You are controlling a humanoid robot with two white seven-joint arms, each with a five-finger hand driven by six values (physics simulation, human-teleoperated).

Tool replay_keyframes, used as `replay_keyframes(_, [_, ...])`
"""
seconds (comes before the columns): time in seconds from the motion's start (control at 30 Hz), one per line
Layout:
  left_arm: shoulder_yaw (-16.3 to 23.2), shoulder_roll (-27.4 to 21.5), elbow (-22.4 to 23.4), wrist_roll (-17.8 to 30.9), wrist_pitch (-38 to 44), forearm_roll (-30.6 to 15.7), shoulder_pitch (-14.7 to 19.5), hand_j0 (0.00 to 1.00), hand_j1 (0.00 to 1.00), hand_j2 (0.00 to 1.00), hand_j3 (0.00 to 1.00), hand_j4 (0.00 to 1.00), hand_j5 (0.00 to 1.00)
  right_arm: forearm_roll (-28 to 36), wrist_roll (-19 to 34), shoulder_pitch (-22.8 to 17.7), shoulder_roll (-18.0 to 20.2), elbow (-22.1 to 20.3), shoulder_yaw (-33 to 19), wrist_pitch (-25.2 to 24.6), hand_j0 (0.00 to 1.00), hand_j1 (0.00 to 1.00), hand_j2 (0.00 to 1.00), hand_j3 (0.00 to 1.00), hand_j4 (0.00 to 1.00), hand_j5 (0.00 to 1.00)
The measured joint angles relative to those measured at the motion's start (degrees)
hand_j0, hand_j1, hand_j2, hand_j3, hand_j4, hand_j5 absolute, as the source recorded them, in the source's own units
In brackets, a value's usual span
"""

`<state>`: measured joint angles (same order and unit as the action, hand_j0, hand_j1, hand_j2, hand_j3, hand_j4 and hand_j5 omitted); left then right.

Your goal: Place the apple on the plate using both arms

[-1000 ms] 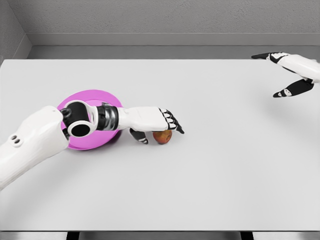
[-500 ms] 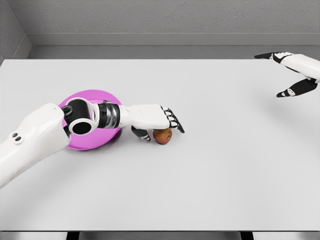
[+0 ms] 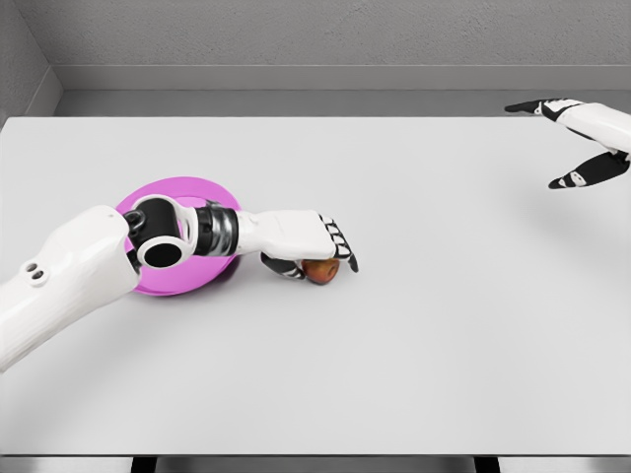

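Lying under the left robot hand (image 3: 314, 239), the apple (image 3: 320, 270) sits between its curled fingers and thumb.

A wide white table (image 3: 414, 325) filled most of the view under even, soft light. Behind it ran a grey wall (image 3: 325, 34) with a paler strip along its base, and another grey wall (image 3: 20, 59) met it at the left corner.
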<state>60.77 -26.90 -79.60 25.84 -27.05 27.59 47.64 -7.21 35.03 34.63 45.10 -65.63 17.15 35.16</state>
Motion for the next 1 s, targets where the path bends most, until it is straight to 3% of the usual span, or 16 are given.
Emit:
replay_keyframes(0.67, [0.1, -0.4, -0.4, 0.0, -1.1, 0.0, 0.1, 0.52, 0.52, 0.52, 0.52, 0.52, 0.52, 0.0, 0.0, 1.1, 0.1, 0.0, 0.8, 0.0, 1.00, 1.00, 1.00, 1.00, 1.00, 1.00])
replay_keyframes(1.0, [0.0, -1.8, -2.1, 0.0, -3.2, -1.3, 2.2, 0.51, 0.51, 0.51, 0.51, 0.51, 0.51, 0.0, 0.0, 2.2, 0.0, 0.0, 2.2, 0.0, 1.00, 1.00, 1.00, 1.00, 1.00, 1.00])
